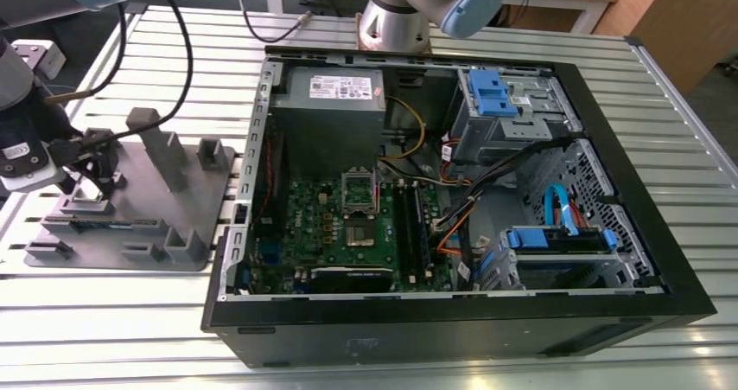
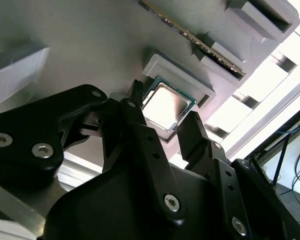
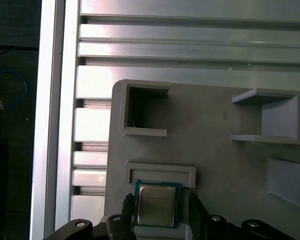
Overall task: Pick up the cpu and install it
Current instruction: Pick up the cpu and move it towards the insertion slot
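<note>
Your gripper (image 2: 164, 112) sits over the grey tray (image 1: 138, 226) at the exterior view's left, well apart from the open computer case (image 1: 461, 191) and its green motherboard (image 1: 334, 226). The cpu (image 2: 166, 104) lies flat in a shallow, raised-rim pocket of that tray, silvery top up.

The relation that matters is this: in both wrist views the cpu lies directly between your 2 fingers (image 2: 140, 125), not off to one side. The chip is close to square, so there is no long axis to favour. 2 of its opposite edges face the inner sides of the fingers, roughly parallel to them. The jaws are parted and straddle the chip, not clenched on it. In the first wrist view one fingertip sits just beside an edge of the cpu (image 3: 157, 206), while the other fingertip (image 3: 196, 205) shows a little more gap.

What you cannot settle:
- Whether either fingertip already touches the chip or the pocket rim. The tips are dark against shadow.
- How deep the tips stand relative to the chip's edge.
- The near edge of the chip in the first wrist view – the gripper body and the frame edge cut it off.
- The pocket in the exterior view – the gripper (image 1: 92, 174) stands in front of part of it.
</note>
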`<action>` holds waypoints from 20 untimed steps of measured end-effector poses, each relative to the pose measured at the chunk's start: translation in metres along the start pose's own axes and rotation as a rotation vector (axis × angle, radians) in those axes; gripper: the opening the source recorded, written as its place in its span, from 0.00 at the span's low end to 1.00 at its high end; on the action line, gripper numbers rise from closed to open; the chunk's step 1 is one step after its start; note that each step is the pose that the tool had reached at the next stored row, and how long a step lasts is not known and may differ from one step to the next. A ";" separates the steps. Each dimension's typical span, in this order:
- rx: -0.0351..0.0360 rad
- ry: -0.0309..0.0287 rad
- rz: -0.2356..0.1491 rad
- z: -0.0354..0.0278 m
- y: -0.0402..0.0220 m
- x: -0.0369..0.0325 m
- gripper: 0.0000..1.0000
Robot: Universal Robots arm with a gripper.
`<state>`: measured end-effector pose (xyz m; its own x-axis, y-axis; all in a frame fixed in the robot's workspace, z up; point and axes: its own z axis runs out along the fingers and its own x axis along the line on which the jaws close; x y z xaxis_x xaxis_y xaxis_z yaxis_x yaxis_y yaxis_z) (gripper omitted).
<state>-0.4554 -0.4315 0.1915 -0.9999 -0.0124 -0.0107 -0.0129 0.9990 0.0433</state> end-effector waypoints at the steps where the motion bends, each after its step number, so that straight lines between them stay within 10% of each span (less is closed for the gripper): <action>1: 0.0001 0.0001 0.000 0.0004 0.0001 0.0001 0.55; 20: 0.0006 -0.0011 0.027 0.0041 0.0000 0.0022 0.55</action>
<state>-0.4575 -0.4314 0.1874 -0.9998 0.0144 -0.0107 0.0139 0.9990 0.0430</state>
